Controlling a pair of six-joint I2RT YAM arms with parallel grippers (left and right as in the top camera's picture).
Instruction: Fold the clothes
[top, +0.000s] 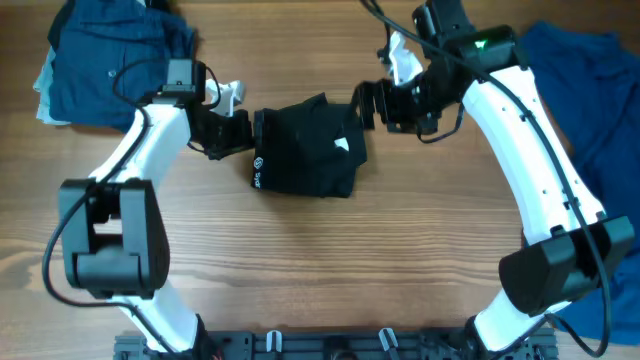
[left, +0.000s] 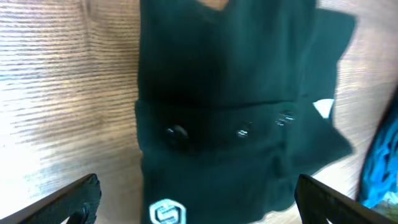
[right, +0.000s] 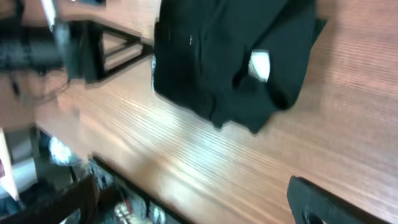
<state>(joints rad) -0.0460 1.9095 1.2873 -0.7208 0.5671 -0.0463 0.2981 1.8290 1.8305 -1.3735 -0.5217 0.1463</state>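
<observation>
A folded black garment (top: 308, 148) with a small white logo and a white tag lies in the middle of the wooden table. It fills the left wrist view (left: 236, 124) and shows at the top of the right wrist view (right: 230, 56). My left gripper (top: 232, 133) is open at its left edge, jaws spread either side of the cloth and holding nothing. My right gripper (top: 372, 104) is open just off its upper right corner, above bare wood, also empty.
A folded dark blue garment (top: 110, 55) lies at the back left. A loose blue garment (top: 590, 110) is spread along the right side. The table's front edge carries a black rail (top: 330, 345).
</observation>
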